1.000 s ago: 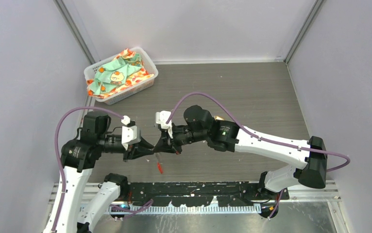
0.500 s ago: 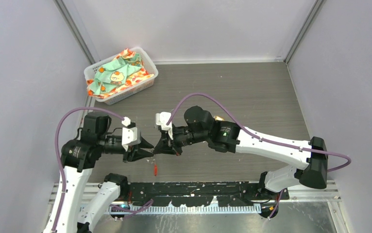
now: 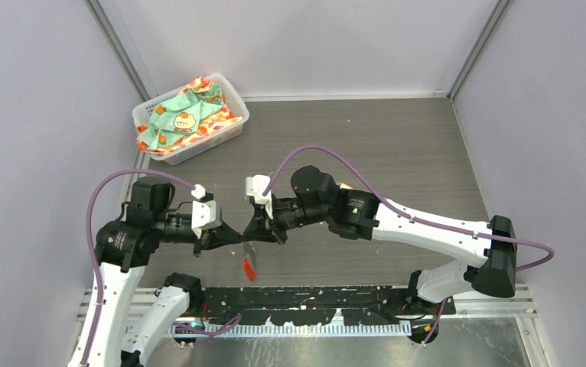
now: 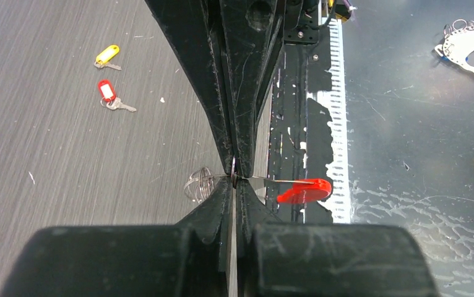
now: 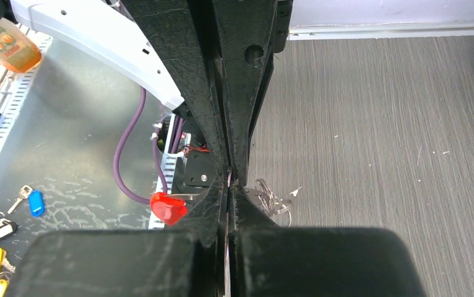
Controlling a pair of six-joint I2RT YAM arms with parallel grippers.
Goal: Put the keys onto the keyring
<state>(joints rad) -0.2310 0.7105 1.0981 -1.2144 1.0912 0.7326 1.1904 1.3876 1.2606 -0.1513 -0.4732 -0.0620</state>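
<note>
Red strip of the keyring [image 3: 249,267] hangs below two meeting tips | I see left gripper [image 3: 235,238] and right gripper [image 3: 249,234] level, nose to nose, both clenched on its wire | keys [image 4: 105,90] lie apart on the table [image 4: 49,161] | pinch point too small to make out from above

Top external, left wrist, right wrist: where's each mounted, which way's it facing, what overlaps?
Top external: above and behind the arm bases, looking down on the table; both arms show.
Left wrist: on the left arm, facing along the left gripper to the right gripper; own fingers show.
Right wrist: on the right arm, facing back the opposite way; own fingers show.
Shared: all three see the keyring pinched where the tips meet.
</note>
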